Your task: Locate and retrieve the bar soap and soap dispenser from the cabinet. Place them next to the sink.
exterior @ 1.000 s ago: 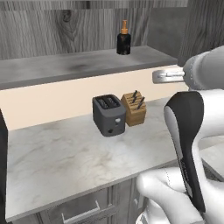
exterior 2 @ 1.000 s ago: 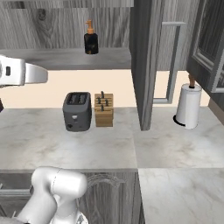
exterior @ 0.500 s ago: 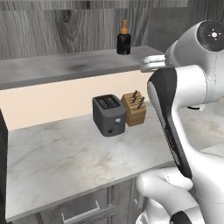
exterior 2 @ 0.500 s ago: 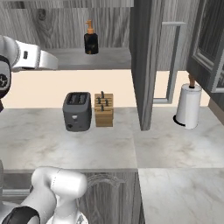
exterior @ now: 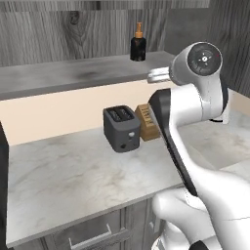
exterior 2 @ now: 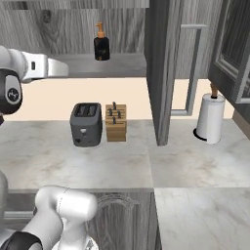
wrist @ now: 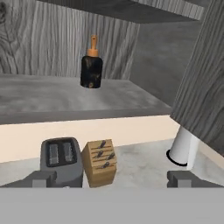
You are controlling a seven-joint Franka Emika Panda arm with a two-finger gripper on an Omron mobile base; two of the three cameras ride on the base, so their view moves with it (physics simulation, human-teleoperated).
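Soap dispenser (wrist: 91,62) upright at the back of the cabinet (exterior 2: 161,73) shelf, well apart from the hand (wrist: 111,178), fingers spread, empty. Risk: a high approach tips the bottle.

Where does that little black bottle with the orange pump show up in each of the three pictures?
Left base view: soap dispenser top centre, on the cabinet shelf.
Right base view: upper left of centre, same shelf.
Hand view: upper left of centre.
Shared landmark: the toaster, below it on the counter.
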